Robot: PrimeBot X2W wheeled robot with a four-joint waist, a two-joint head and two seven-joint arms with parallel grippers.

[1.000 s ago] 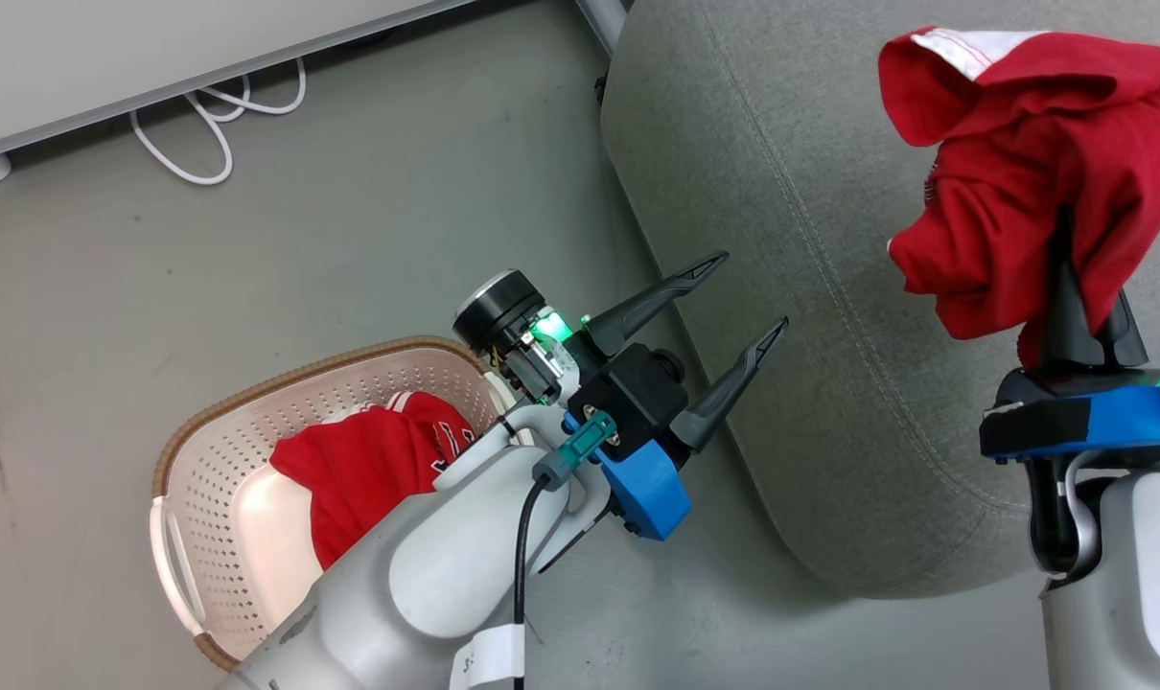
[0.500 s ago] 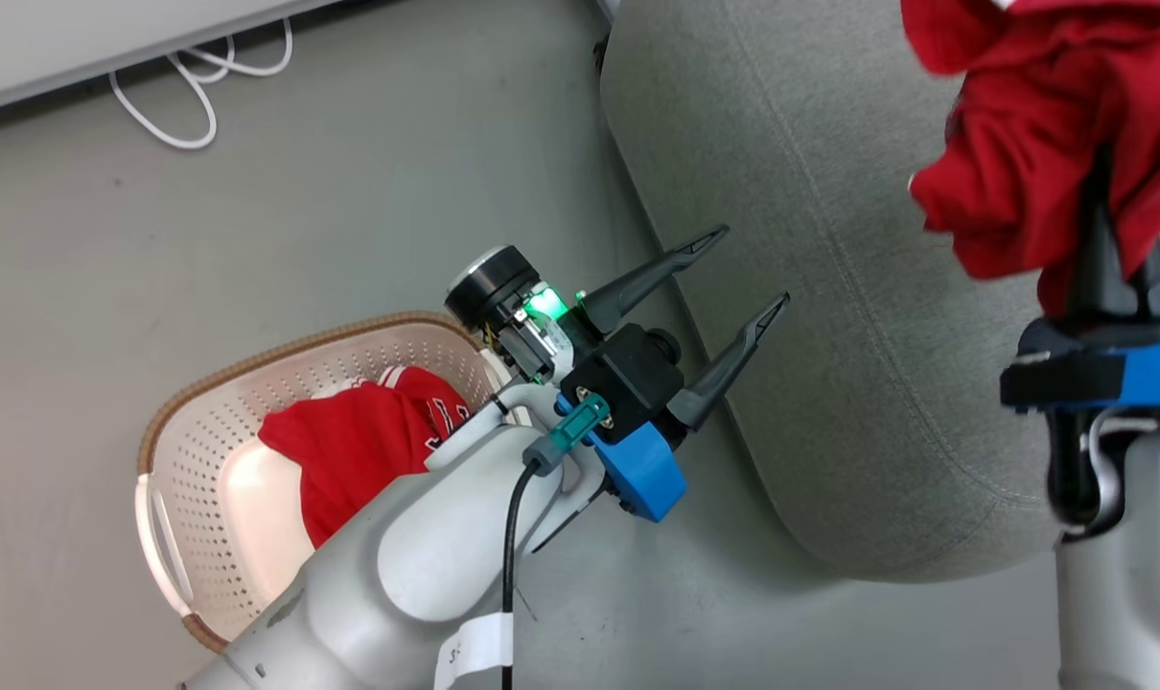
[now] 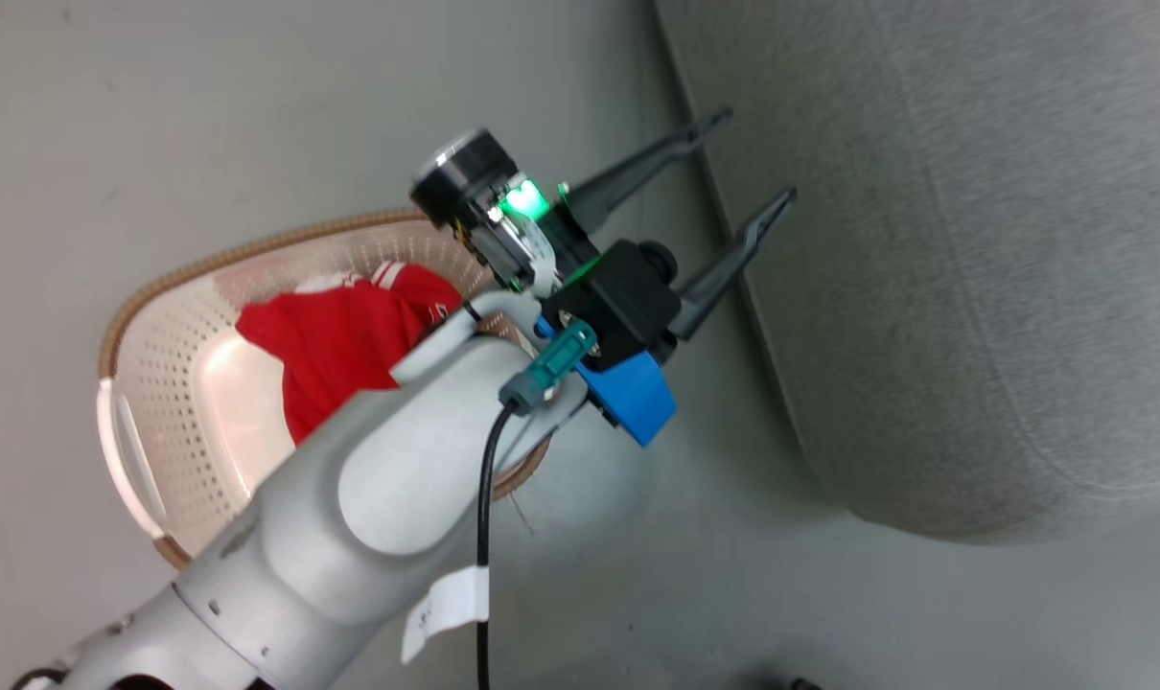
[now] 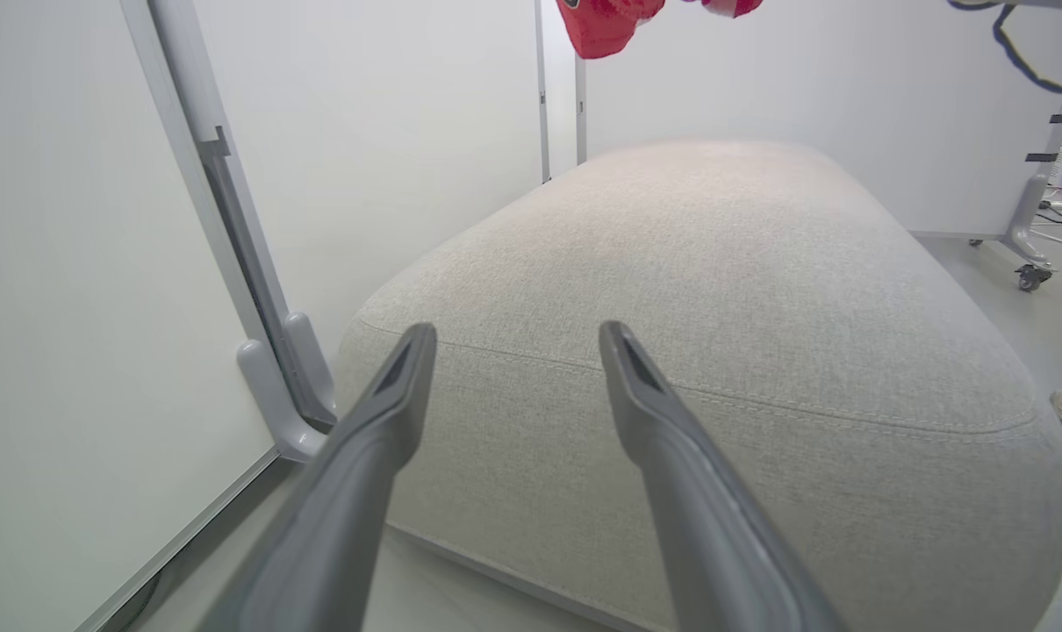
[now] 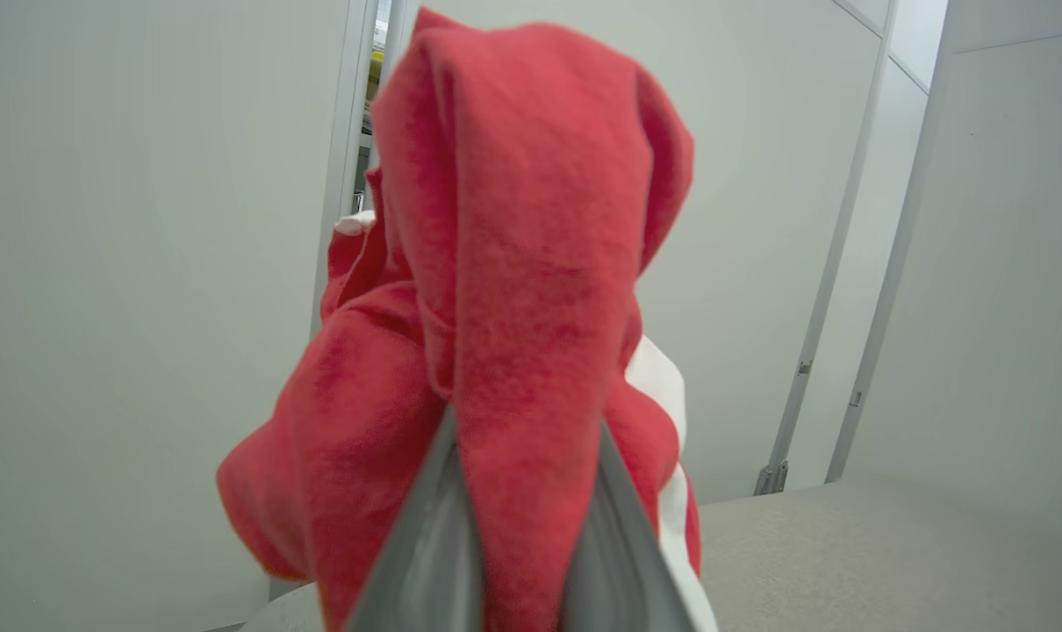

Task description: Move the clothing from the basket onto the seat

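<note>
1. Clothing (image 5: 513,219) was found split btw two places: one red piece w/ white trim was clamped in the right pincer (image 5: 524,426), fabric bunched and draped over both fingers.
2. Held garment (image 4: 606,26) was seen in the left wrist view hanging high above the far part of the seat (image 4: 715,290), well clear of the cushion, nothing touching.
3. Jersey (image 3: 340,345), red w/ striped trim, was left crumpled in the basket (image 3: 254,244) on the floor (image 3: 254,96), partly hidden by the left forearm; numerals were too small to be read.
4. Left pincer (image 3: 754,155) was held spread wide and empty, above the gap btw basket and seat, tips aimed at the seat's edge.
5. Step in hand was judged as the carry-over of garment no. 1: lift done, drop-off not yet made. Approx. half the job was judged left.
6. Next move, as judged: right arm to be lowered until the fabric is pooled on the cushion, well inside the rounded edge, then the jaws to be released.
7. Care was judged needed: cloth wrapped over the fingers could be snagged and dragged back up on withdrawal.
8. After that, the jersey would have to be fetched from the basket, prob. by the free left pincer.
</note>
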